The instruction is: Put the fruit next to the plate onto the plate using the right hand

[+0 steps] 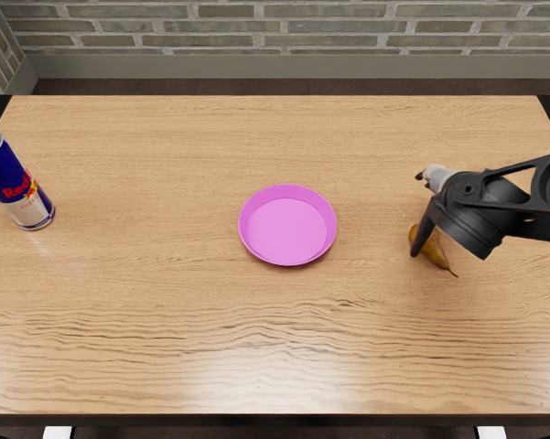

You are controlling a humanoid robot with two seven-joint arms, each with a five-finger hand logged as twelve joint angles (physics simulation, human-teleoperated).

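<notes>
One fruit [435,254], yellow-brown, flat on the table [165,320] well right of the pink plate [242,229], half hidden under the right hand [453,212]. Cannot tell whether gripping or loose. Could slip out on the lift if held only by the thin end, or roll off the plate's low rim if dropped too early.

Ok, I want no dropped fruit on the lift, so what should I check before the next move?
1. Right hand over the fruit: ok, it hides the fruit's upper part.
2. Grip closed on the fruit: cannot tell, the hand blocks the contact.
3. Plate free to receive it: ok, nothing lies in it.
4. Route from fruit to plate: ok, nothing stands between them.
5. Can out of the way: ok, at the far left.
</notes>
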